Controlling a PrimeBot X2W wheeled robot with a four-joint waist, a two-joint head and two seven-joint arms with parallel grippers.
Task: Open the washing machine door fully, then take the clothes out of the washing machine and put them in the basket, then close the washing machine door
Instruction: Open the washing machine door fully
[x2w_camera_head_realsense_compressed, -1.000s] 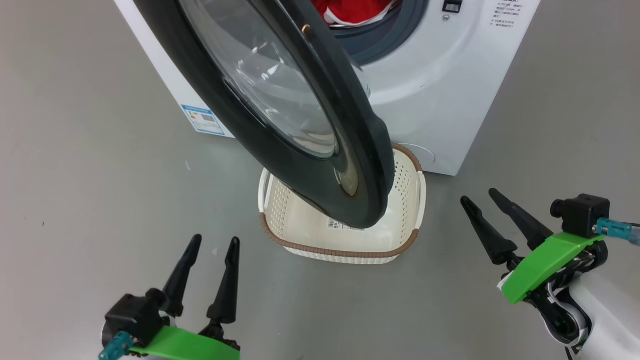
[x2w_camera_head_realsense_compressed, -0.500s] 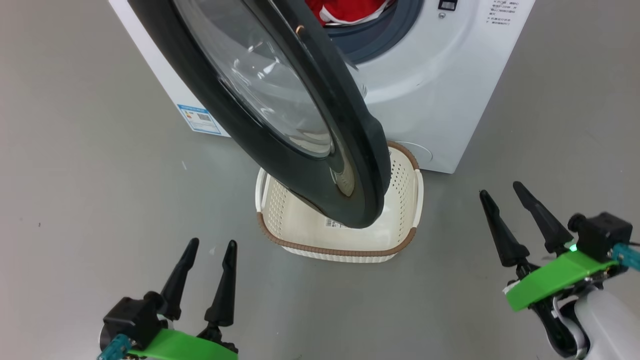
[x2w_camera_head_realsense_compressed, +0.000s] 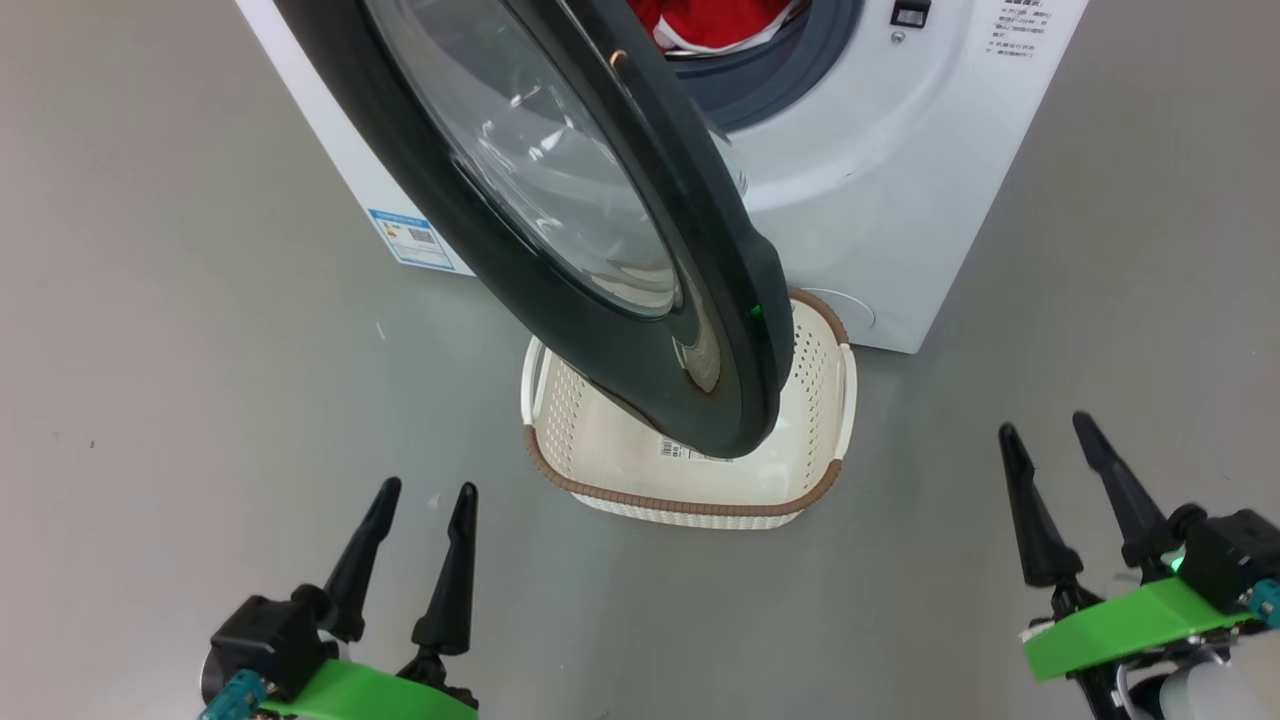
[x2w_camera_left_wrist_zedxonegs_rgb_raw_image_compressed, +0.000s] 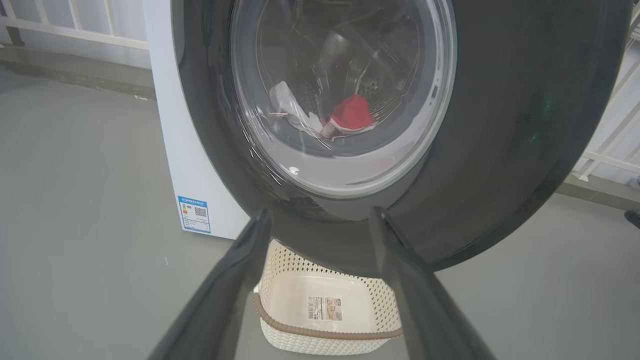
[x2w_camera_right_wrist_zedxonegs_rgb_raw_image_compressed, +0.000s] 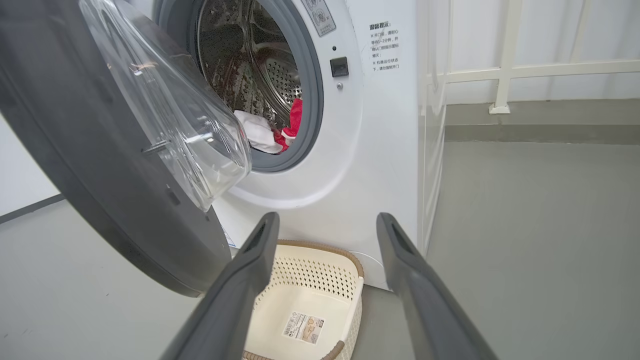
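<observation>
I see a white washing machine (x2w_camera_head_realsense_compressed: 880, 180) with a blue label (x2w_camera_head_realsense_compressed: 420, 240), its door (x2w_camera_head_realsense_compressed: 560, 320) rimmed in glossy black. Red and white clothes (x2w_camera_head_realsense_compressed: 710, 20) show inside. The basket (x2w_camera_head_realsense_compressed: 815, 390) is cream, dotted with holes (brown woven-look rim). My fingers (x2w_camera_head_realsense_compressed: 452, 570) are black, the floor (x2w_camera_head_realsense_compressed: 180, 350) plain grey.

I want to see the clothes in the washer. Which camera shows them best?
The right wrist view: it looks straight into the open drum at the red and white clothes, no glass between. The left wrist view shows them through the glass of the door. The head view catches a red patch at its top edge.
</observation>
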